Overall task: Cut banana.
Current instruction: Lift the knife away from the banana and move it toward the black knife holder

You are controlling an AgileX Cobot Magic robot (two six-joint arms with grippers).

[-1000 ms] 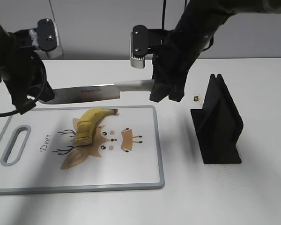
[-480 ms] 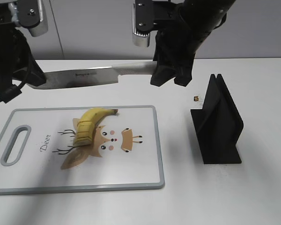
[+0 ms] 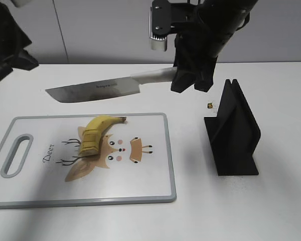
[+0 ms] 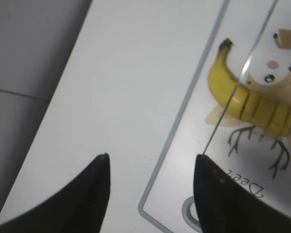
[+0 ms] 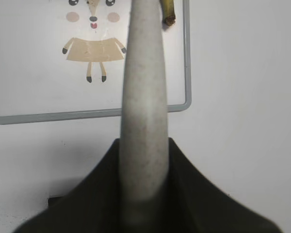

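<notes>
Lying on the cutting board (image 3: 140,186) toward the left half of the white table (image 3: 271,211), the banana (image 3: 96,133) is seen with its dark stem tip pointing to the right edge of the table and its other end sliced into thin rounds that remain packed together. The sliced end rests over the tan deer print (image 3: 108,153) on the board. The board is placed flat, its handle slot toward the left edge of the table. A knife (image 3: 98,90) is held in the air above the far edge of the board, clear of the banana, its blade pointing toward the left edge of the table. The grey handle is clamped in the right claw (image 3: 190,80), and in the right wrist view the handle (image 5: 143,121) is seen running straight out from between the dark fingers. The left claw (image 4: 150,165) is seen spread apart and holding nothing in the left wrist view, raised above the far-left part of the table; the banana (image 4: 247,99) and the thin knife edge are visible beyond it. A black knife stand (image 3: 233,133) is set upright toward the right edge of the table, well apart from the board. A small dark speck (image 3: 209,105) is noted on the table just beside the stand.
</notes>
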